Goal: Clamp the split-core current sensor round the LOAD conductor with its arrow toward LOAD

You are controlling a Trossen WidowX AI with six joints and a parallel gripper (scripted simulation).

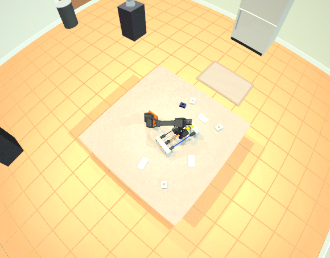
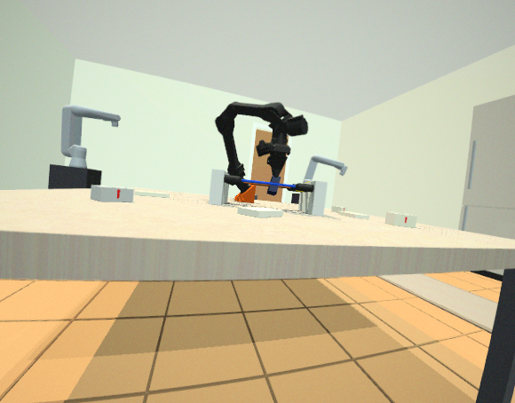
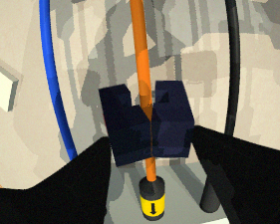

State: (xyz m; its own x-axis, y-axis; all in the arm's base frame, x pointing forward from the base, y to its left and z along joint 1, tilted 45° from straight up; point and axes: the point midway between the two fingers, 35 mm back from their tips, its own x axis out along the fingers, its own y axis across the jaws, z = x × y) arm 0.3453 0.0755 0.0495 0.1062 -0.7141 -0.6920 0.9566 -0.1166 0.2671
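The dark navy split-core sensor (image 3: 171, 133) (image 2: 273, 186) is between the fingers of my gripper (image 3: 150, 138) (image 1: 181, 136), which is shut on it. Its two halves meet at the near end in the wrist view, with a notch between them at the far end. The orange conductor (image 3: 142, 64) (image 1: 173, 138) runs into that notch and shows again below the sensor. Whether the halves are latched round it I cannot tell. A yellow band with a black arrow (image 3: 152, 205) sits at the orange conductor's near end, the arrow pointing away from the sensor. No arrow on the sensor is readable.
A blue conductor (image 3: 49, 79) (image 2: 266, 183) and a black conductor (image 3: 233, 74) run on either side. White end blocks (image 1: 164, 146) (image 2: 319, 197) hold the conductors. Another dark navy block (image 1: 182, 105), white blocks (image 1: 164, 184) (image 2: 112, 193) and flat white plates (image 1: 191, 161) (image 2: 260, 212) lie around.
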